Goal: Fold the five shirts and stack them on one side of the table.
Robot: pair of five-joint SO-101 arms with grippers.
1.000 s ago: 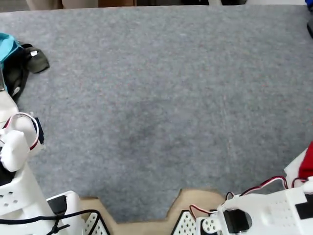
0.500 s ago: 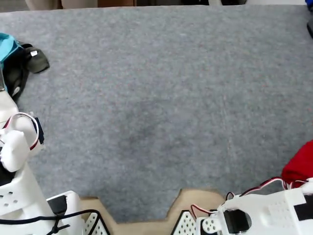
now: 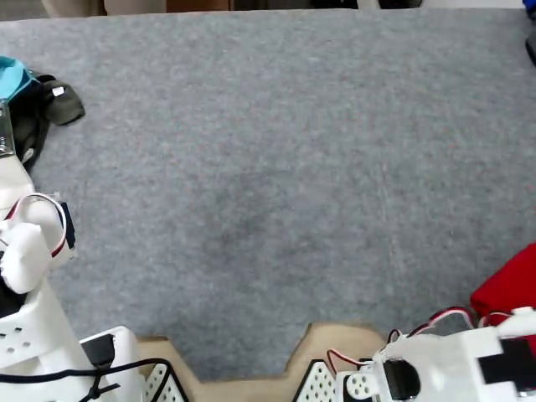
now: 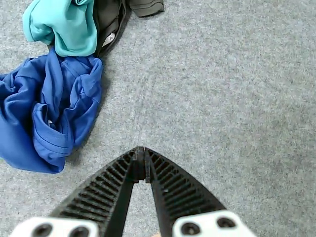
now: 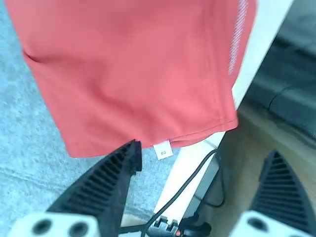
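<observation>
A red shirt [image 5: 133,64] with a small white tag [image 5: 162,149] lies spread over the grey mat and its white edge, just ahead of my right gripper [image 5: 202,163]. That gripper is open wide with nothing between its fingers. In the high view the red shirt [image 3: 511,289] pokes in at the right edge, beside the right arm [image 3: 456,368]. My left gripper [image 4: 141,159] is shut and empty above the mat, close to a crumpled blue shirt [image 4: 49,113], a teal shirt [image 4: 64,24] and a dark shirt [image 4: 116,17].
The grey felt mat [image 3: 276,167] covers the table. The teal shirt [image 3: 12,77] and dark shirt [image 3: 50,105] sit at the far left by the left arm [image 3: 29,251]. A black cable [image 5: 190,185] hangs off the table's white edge [image 5: 197,163].
The red shirt has come further into the high view from the right edge. The right arm's body has shifted a little. The left arm has stayed put.
</observation>
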